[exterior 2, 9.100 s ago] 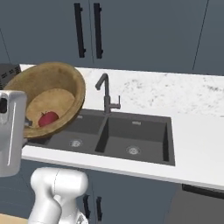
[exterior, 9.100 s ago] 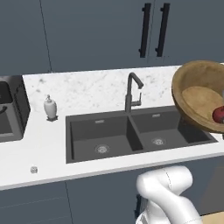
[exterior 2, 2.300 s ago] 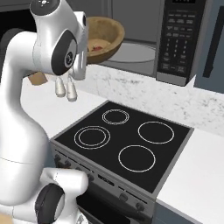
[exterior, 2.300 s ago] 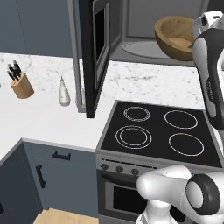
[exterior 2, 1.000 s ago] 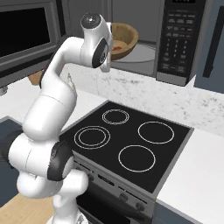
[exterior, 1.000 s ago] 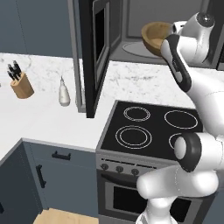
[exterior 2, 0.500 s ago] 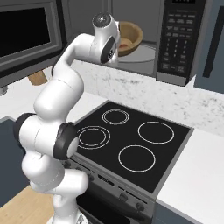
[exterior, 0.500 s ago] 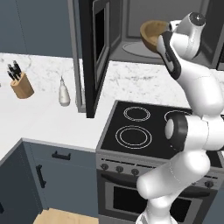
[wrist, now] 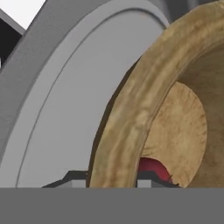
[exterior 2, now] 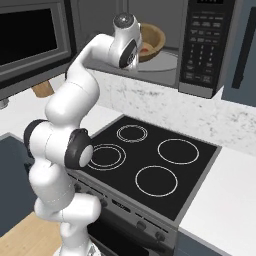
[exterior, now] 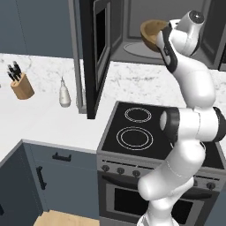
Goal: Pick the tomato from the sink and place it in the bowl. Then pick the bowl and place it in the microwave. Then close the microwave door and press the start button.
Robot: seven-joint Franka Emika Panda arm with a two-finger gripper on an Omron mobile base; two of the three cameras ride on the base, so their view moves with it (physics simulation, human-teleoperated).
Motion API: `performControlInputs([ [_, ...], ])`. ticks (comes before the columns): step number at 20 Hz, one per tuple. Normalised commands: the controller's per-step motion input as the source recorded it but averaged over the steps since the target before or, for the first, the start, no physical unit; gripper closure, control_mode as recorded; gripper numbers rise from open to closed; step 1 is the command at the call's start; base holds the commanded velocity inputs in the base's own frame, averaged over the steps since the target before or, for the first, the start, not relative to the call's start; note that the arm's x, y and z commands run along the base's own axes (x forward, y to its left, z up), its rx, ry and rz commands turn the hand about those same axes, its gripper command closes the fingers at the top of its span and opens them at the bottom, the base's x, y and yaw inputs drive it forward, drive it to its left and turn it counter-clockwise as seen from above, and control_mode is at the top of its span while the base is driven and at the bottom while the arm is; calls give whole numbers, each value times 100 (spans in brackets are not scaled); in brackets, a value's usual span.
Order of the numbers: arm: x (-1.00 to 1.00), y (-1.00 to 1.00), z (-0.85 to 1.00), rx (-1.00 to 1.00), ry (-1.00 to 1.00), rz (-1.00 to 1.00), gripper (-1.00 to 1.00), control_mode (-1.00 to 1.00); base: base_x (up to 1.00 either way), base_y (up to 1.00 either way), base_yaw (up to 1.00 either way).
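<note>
The wooden bowl hangs tilted inside the open microwave, just above its round grey turntable. My gripper is shut on the bowl's rim, one fingertip on each side of the wall. The red tomato lies inside the bowl, low against the wall near my fingers. From the right side, the bowl shows the tomato as a red patch behind my hand. The microwave door stands swung open to the left. The sink is out of view.
A black stove with ring burners sits under the microwave. The keypad panel is on the microwave's right. A knife block and a white bottle stand on the marble counter to the left.
The arm has reached a little further forward, carrying the bowl with the tomato deeper into the microwave cavity. The grip on the rim is unchanged.
</note>
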Motion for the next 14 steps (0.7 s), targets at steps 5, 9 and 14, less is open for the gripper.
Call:
performControlInputs([
  [5,-1,0,-4,0,-17,4,-100,-100,0,0,0],
  [9,-3,0,0,0,-21,5,-100,-100,0,0,0],
  [14,-61,3,8,1,-27,2,-100,-100,0,0,0],
])
